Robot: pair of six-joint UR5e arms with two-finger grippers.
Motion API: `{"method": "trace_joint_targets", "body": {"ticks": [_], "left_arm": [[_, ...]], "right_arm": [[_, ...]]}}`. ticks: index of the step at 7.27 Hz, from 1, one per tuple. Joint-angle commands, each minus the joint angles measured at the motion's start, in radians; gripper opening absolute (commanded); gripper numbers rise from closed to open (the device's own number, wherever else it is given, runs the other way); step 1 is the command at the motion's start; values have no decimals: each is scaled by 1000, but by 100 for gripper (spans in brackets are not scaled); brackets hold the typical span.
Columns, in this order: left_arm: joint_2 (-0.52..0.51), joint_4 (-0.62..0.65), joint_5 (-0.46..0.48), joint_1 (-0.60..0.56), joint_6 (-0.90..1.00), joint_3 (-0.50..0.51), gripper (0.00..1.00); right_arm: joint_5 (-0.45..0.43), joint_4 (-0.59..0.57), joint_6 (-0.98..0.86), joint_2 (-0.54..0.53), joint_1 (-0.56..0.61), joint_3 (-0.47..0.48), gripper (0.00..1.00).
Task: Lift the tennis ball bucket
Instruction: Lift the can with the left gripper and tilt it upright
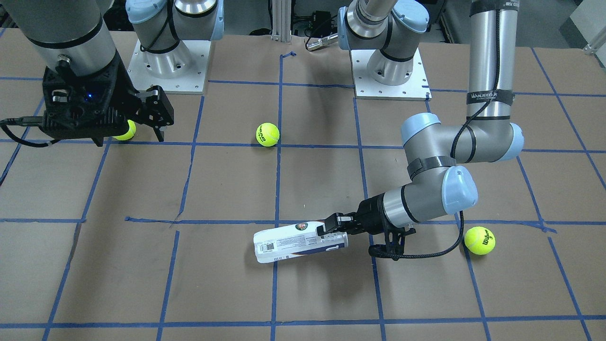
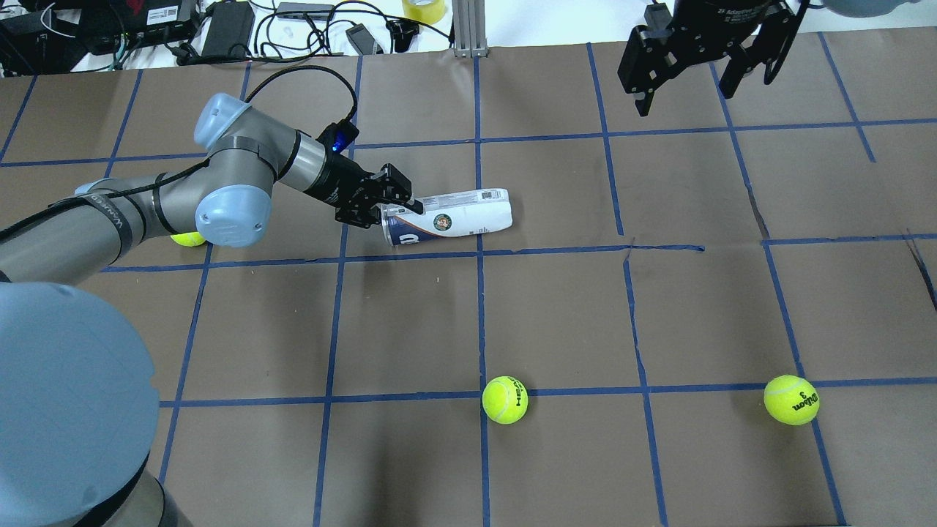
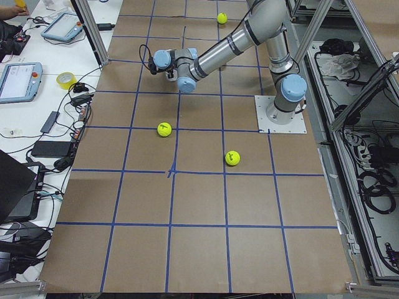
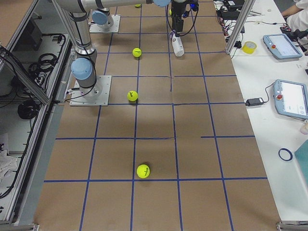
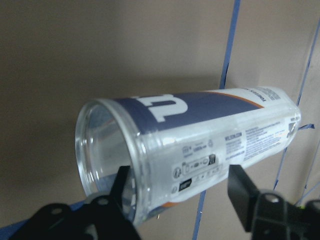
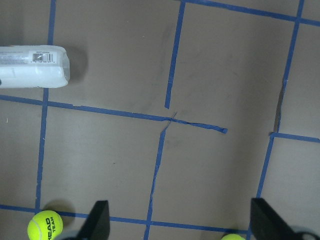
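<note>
The tennis ball bucket (image 1: 293, 243) is a clear can with a white and navy label. It lies on its side on the brown paper near the table's middle, and also shows in the overhead view (image 2: 450, 218). My left gripper (image 1: 334, 229) reaches in at a slant and is shut on the can's open end (image 5: 107, 150), one finger on each side. The wrist view shows the empty can (image 5: 200, 145) stretching away from the fingers (image 5: 240, 195). My right gripper (image 2: 688, 95) is open and empty, high above the table and far from the can.
Five yellow-green tennis balls lie loose: one near the middle (image 2: 505, 400), two on the right arm's side (image 2: 791, 400), and two on the left arm's side, one of them partly hidden under my left arm (image 2: 187, 238). Blue tape lines grid the paper. Cables and devices sit beyond the far edge (image 2: 219, 29).
</note>
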Motion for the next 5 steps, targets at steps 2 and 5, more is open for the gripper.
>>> {"method": "trace_joint_targets", "body": {"ticks": [2,5], "left_arm": [[42,-65,112,-14,-283,226,0],[41,-212,475,-115,-230,463,0]], "right_arm": [[-1,0,0,-1,0,14,100],[-1,-1,0,-1,0,16,100]]}}
